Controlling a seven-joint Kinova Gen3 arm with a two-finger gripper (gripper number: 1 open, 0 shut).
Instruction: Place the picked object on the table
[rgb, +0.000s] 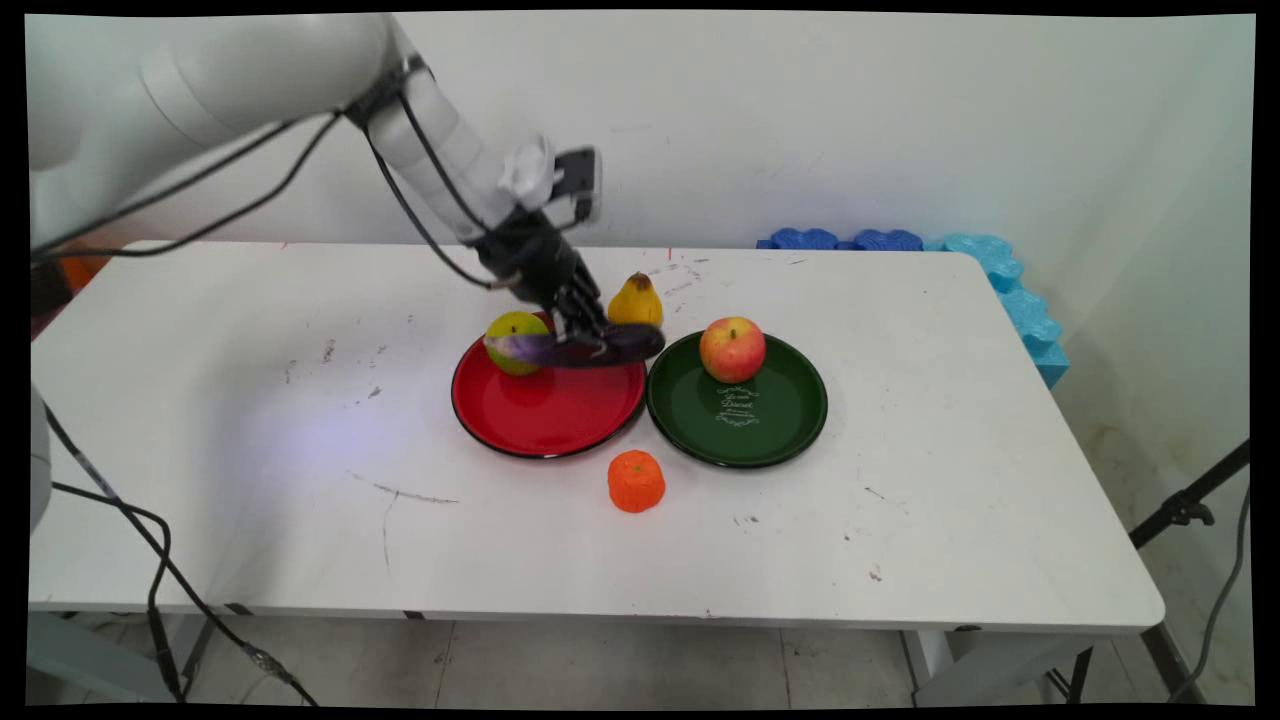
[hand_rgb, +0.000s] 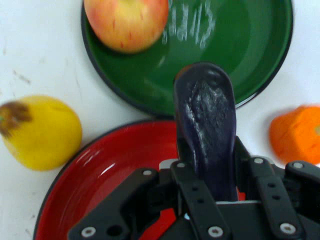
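Observation:
My gripper (rgb: 590, 338) is shut on a dark purple eggplant (rgb: 590, 349), held level just above the far rim of the red plate (rgb: 545, 415). In the hand view the eggplant (hand_rgb: 207, 125) sticks out from between the fingers, its tip over the edge of the green plate (hand_rgb: 250, 50). A green-yellow apple (rgb: 512, 330) sits on the red plate's far left, behind the eggplant's pale end. A red-yellow apple (rgb: 732, 348) rests on the green plate (rgb: 740, 425). A yellow pear (rgb: 636, 299) stands just behind the gripper.
An orange fruit (rgb: 636, 480) lies on the table in front of the gap between the two plates. Blue foam pieces (rgb: 990, 270) line the table's far right corner. The table's edge runs along the front.

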